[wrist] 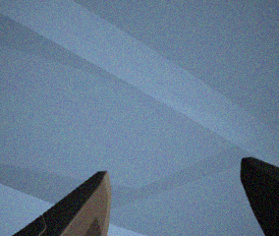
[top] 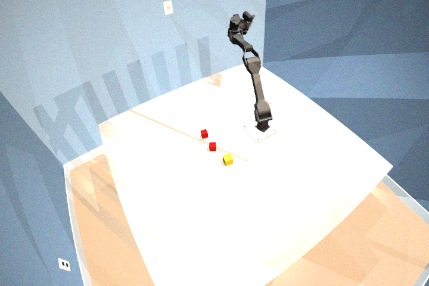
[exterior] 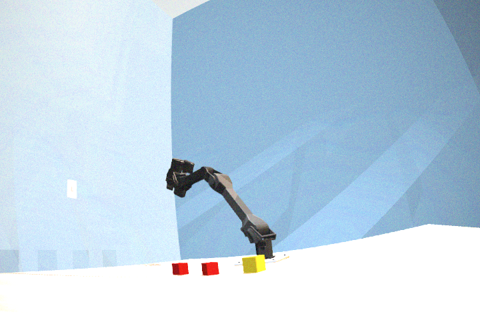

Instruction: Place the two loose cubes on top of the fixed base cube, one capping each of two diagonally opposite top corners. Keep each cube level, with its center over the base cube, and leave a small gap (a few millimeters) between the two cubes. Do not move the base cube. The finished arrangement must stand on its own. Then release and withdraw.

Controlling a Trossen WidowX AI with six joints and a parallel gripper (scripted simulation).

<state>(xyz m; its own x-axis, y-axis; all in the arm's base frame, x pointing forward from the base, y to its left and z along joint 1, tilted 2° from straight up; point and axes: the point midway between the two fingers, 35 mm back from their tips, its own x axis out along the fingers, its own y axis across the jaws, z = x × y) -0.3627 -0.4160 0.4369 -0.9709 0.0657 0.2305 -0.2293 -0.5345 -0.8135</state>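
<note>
The yellow base cube (top: 227, 159) (exterior: 253, 264) sits on the table and looks slightly larger than the red ones. One loose red cube (top: 213, 147) (exterior: 210, 269) lies nearest to it, with a gap between them. The other loose red cube (top: 204, 134) (exterior: 179, 269) lies farther along the same rough row, apart from both. Nothing stands on the yellow cube. My gripper (wrist: 175, 175) is open, with only blue wall showing between its fingers in the wrist view. It is raised high above the table, far from all the cubes; its fingertips are hard to make out in the top and exterior views.
The arm stands on a white base plate (top: 258, 137) behind the cubes. The white table (top: 195, 202) has its far edge near the blue walls, and a wooden floor (top: 103, 256) lies below its edges. No cube shows in the wrist view.
</note>
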